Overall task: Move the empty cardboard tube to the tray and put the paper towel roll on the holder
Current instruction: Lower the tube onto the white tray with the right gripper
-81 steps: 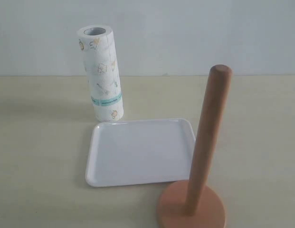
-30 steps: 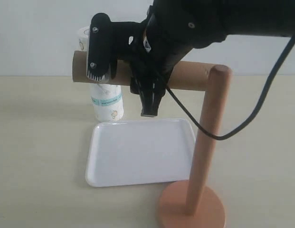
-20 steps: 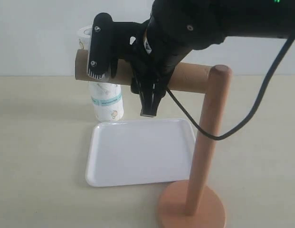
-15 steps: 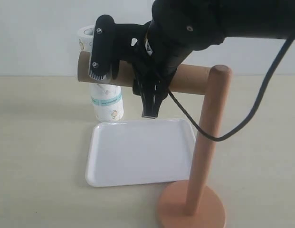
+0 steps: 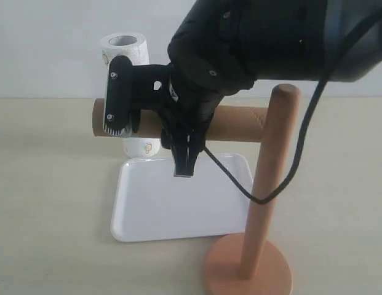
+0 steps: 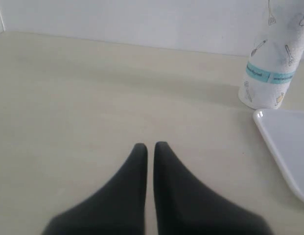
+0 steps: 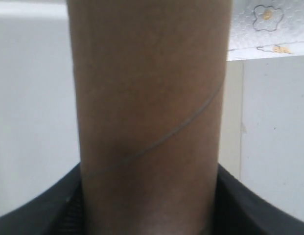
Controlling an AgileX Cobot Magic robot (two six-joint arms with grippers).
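The first half of the job is in hand: the cardboard tube is in the air over the tray and not yet set down, and the paper towel roll has not been touched. Nearest the camera stands the holder (image 5: 266, 184), bare, its post just beside the tube's far-right end, well off to one side of the fingers. Under the fingers lies the tray (image 5: 154, 212), with nothing on it. Above it the right gripper (image 5: 147, 138) is clamped across the tube (image 5: 237, 123), which lies level between the two fingers, gripped near its middle. The right wrist view shows the tube (image 7: 149, 112) filling the gap between the dark fingers. The next move, as I judge it, is to lower the tube straight down until it lies flat inside the rim and only then let go. The tube looks about as long as the tray is wide, so it has to stay square to the rim and clear of the post, and it may roll once freed. Beyond the fingers the paper towel roll (image 5: 123, 46) stands upright, just behind the tray's back edge. The left gripper (image 6: 151, 147) hangs over bare table (image 6: 68, 98), its fingers nearly touching and holding nothing, with the roll well ahead of them.
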